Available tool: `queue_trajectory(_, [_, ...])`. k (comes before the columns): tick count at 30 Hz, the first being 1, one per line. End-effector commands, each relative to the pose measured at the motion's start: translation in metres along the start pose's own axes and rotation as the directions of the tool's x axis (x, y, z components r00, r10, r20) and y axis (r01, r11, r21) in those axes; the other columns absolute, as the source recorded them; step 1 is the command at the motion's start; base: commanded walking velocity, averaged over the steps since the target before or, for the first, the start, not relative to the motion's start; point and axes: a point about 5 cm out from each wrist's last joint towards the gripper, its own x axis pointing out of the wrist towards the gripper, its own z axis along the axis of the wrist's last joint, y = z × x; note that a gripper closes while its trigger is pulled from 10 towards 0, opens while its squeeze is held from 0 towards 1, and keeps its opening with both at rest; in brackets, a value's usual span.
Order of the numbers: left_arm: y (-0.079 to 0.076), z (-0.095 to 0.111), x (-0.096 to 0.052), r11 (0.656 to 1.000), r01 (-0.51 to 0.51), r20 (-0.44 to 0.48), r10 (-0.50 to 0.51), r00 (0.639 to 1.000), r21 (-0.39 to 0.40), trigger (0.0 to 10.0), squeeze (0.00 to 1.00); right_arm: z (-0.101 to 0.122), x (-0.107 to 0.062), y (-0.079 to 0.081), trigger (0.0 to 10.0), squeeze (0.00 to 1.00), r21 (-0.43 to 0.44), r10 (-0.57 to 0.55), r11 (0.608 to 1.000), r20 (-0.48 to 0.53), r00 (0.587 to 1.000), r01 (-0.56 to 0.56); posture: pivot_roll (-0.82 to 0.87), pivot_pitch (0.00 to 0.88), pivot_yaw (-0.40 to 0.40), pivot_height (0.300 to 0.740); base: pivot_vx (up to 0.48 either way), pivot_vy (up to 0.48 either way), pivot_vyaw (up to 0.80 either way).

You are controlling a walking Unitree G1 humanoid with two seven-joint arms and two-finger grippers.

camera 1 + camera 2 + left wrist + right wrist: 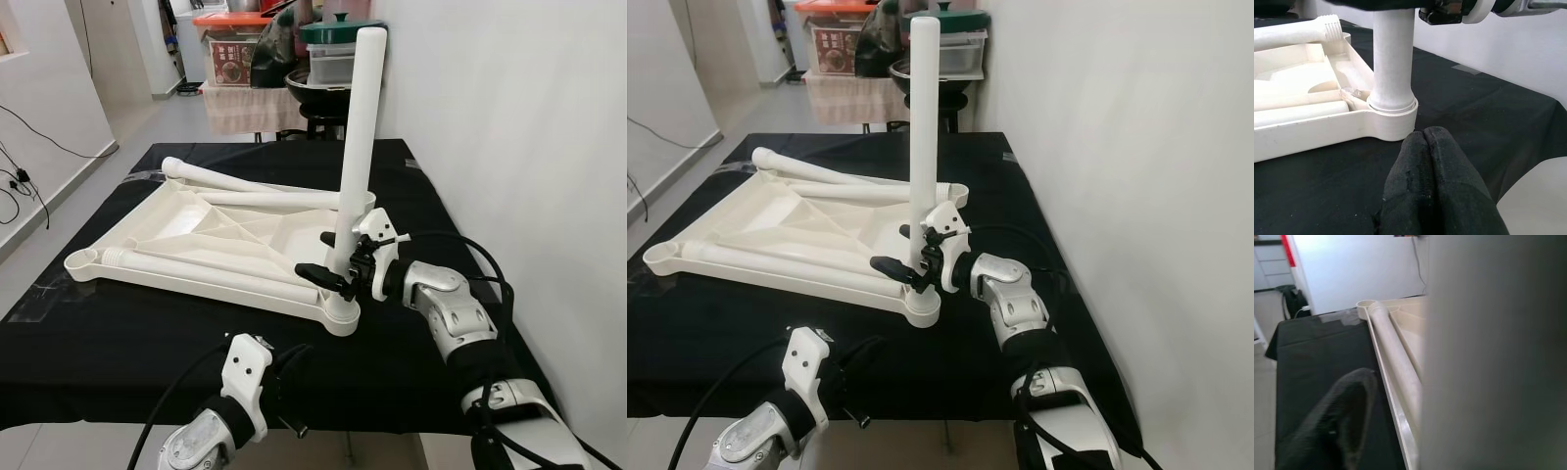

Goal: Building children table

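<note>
Nearest the camera, low at the left, the left gripper (294,416) hangs over the near part of the black cloth (118,343), its two black fingers (1425,161) pressed together on nothing, pointing at the near corner socket (1393,122) of the tabletop. That white plastic tabletop (196,235) lies upside down on the cloth, with loose legs (225,181) resting in and across its ribbed underside. To its right one leg (358,137) stands upright in the near right corner socket. Further right, the right gripper (333,266) has its fingers open around the low part of this leg, just above the socket. The plastic looks light, stiff and smooth, so the leg will probably turn or slide in a loose hold. Gripping it low, near the socket, where the right gripper is, seems best for seating it, since a hold near the top would lever the light tabletop and may tip it. The tabletop itself may shift on the cloth, and its rim or a corner is the likely place to steady it.
</note>
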Motion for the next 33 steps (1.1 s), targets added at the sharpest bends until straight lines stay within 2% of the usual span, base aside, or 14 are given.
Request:
queue_trajectory(1, [0.000,-0.004,-0.002,1.000,-0.008,-0.019,0.008,1.000,-0.006,10.0,0.00,0.001,0.002,0.000,0.0,0.00,0.028,0.062,0.998,0.012,0.998,-0.062,0.08,0.000,-0.023,0.740,0.000,0.000,0.00])
queue_trajectory(12, [-0.001,-0.004,-0.005,1.000,-0.009,-0.020,0.009,1.000,-0.006,10.0,0.00,-0.012,-0.009,-0.009,0.0,0.00,0.071,-0.008,0.997,0.005,1.000,0.007,0.08,0.000,-0.021,0.740,0.000,0.000,0.00])
queue_trajectory(17, [-0.003,-0.003,-0.010,1.000,-0.006,-0.024,0.006,1.000,-0.008,10.0,0.00,-0.035,-0.017,-0.006,0.0,0.00,0.094,-0.206,0.974,-0.027,0.978,0.208,0.07,0.000,-0.021,0.740,0.000,0.000,0.00])
queue_trajectory(18, [-0.004,-0.003,-0.012,1.000,-0.004,-0.025,0.004,1.000,-0.009,10.0,0.00,-0.043,-0.020,-0.003,0.0,0.00,0.240,-0.590,0.782,-0.013,0.807,0.575,0.07,0.000,-0.032,0.740,0.000,0.000,0.00])
queue_trajectory(19, [-0.004,-0.003,-0.012,1.000,-0.004,-0.025,0.004,1.000,-0.009,10.0,0.00,-0.043,-0.020,-0.003,0.0,0.00,0.240,-0.590,0.782,-0.013,0.807,0.575,0.07,0.000,-0.032,0.740,0.000,0.000,0.00])
queue_trajectory(21, [-0.005,-0.002,-0.013,1.000,-0.006,-0.027,0.006,1.000,-0.008,10.0,0.00,-0.061,-0.018,0.042,0.0,0.00,0.319,-0.748,0.598,-0.107,0.655,0.735,0.07,0.000,-0.021,0.740,0.000,0.000,0.00])
queue_trajectory(23, [-0.005,-0.002,-0.013,1.000,-0.006,-0.027,0.006,1.000,-0.008,10.0,0.00,-0.061,-0.018,0.042,0.0,0.00,0.319,-0.748,0.598,-0.107,0.655,0.735,0.07,0.000,-0.021,0.740,0.000,0.000,0.00])
queue_trajectory(24, [-0.005,-0.003,-0.012,1.000,-0.007,-0.030,0.007,1.000,-0.008,10.0,0.00,-0.061,-0.007,0.058,0.0,0.00,0.298,-0.707,0.648,-0.107,0.699,0.701,0.06,0.000,-0.006,0.740,0.000,0.000,0.00])
queue_trajectory(25, [-0.005,-0.003,-0.012,1.000,-0.007,-0.030,0.007,1.000,-0.008,10.0,0.00,-0.061,-0.007,0.058,0.0,0.00,0.298,-0.707,0.648,-0.107,0.699,0.701,0.06,0.000,-0.006,0.740,0.000,0.000,0.00])
queue_trajectory(26, [-0.005,-0.003,-0.011,1.000,-0.002,-0.031,0.001,1.000,-0.008,10.0,0.00,-0.058,0.004,0.057,0.0,0.00,0.275,-0.661,0.702,-0.091,0.745,0.657,0.09,0.000,-0.028,0.740,0.000,0.000,0.00])
queue_trajectory(27, [-0.005,-0.003,-0.011,1.000,-0.004,-0.030,0.004,1.000,-0.011,10.0,0.00,-0.052,0.010,0.049,0.0,0.00,0.255,-0.658,0.714,-0.075,0.749,0.652,0.08,0.000,-0.025,0.740,0.000,0.000,0.00])
queue_trajectory(31, [-0.005,-0.003,-0.012,1.000,-0.010,-0.028,0.009,1.000,-0.013,10.0,0.00,-0.044,0.014,0.036,0.0,0.00,0.242,-0.673,0.708,-0.052,0.738,0.663,0.09,0.000,-0.029,0.740,0.000,0.000,0.00])
queue_trajectory(32, [-0.006,-0.003,-0.012,1.000,-0.012,-0.027,0.012,1.000,-0.014,10.0,0.00,-0.041,0.013,0.030,8.8,0.00,0.215,-0.683,0.705,-0.052,0.729,0.676,0.09,0.000,-0.031,0.740,0.000,0.000,0.00])
queue_trajectory(33, [-0.007,-0.003,-0.012,1.000,-0.013,-0.026,0.012,1.000,-0.015,10.0,0.00,-0.039,0.013,0.026,10.0,0.00,0.212,-0.685,0.703,-0.054,0.727,0.678,0.09,0.000,-0.033,0.740,0.000,0.000,0.00])
